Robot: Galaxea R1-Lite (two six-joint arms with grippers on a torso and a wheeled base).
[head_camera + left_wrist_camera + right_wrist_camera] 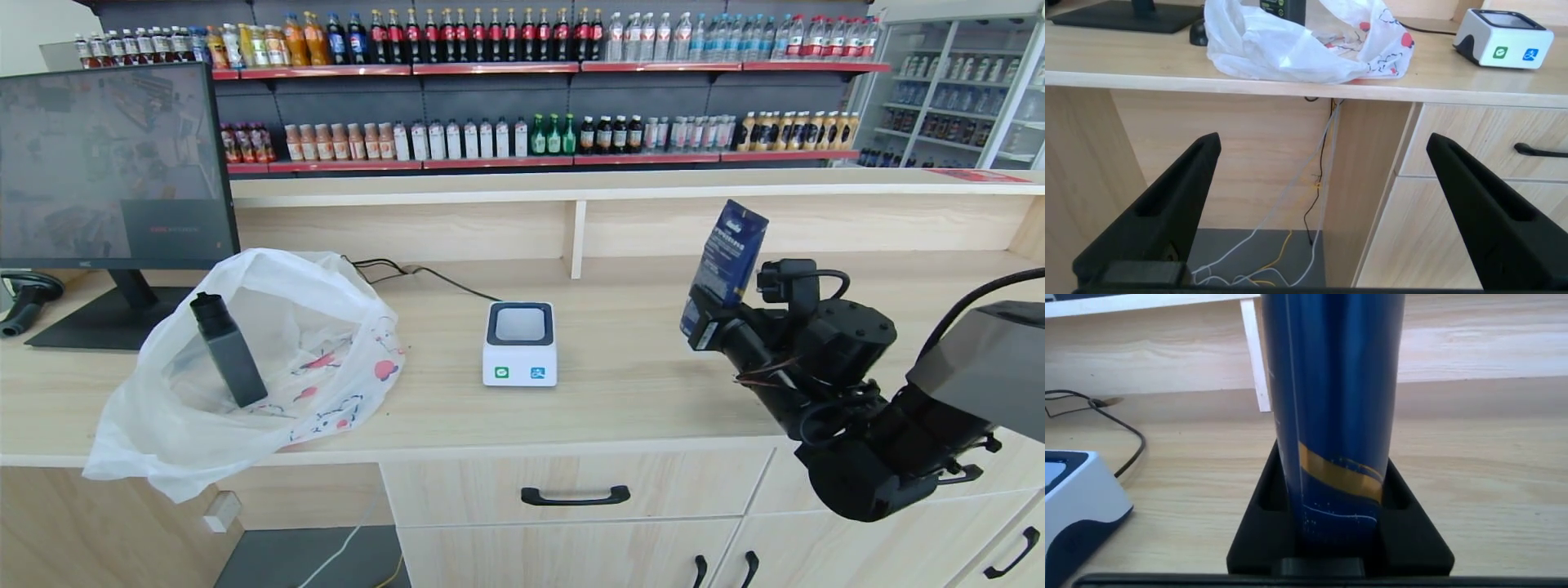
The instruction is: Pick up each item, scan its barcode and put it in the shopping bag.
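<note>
Right pincer (709, 331) nearest, pinching the blue pack (729, 257) by its lower end. The pack stands up out of the jaws, tilted a bit, in the air above the right part of the tabletop (637, 384).

From the wrist cam the pack sits square between the two fingers (1404, 514), with contact on both flat sides.

Handling, my read:
- Looks light, a slim glossy pack, so weight is no issue.
- The sheen suggests a slippery surface. With the grip low and the long end free, it could pivot in the jaws on a fast wrist turn.
- Can't tell if it's a stiff carton or a soft pouch, so moderate squeeze only.
- The present hold at the end is fine, since it leaves the faces open. Barcode position not readable from here.

Scanner (520, 343) sits mid-tabletop, window up, well apart from the pack, cable running off behind it.

Shopping bag (326, 327) is left of the scanner with its mouth open and a dark bottle (227, 351) leaning inside. The thin film is slumped over the tabletop edge, so expect it to collapse if nudged.

Left pincer (1323, 204) is spread wide and holds nothing, low in front of the cabinet, below the bag.
</note>
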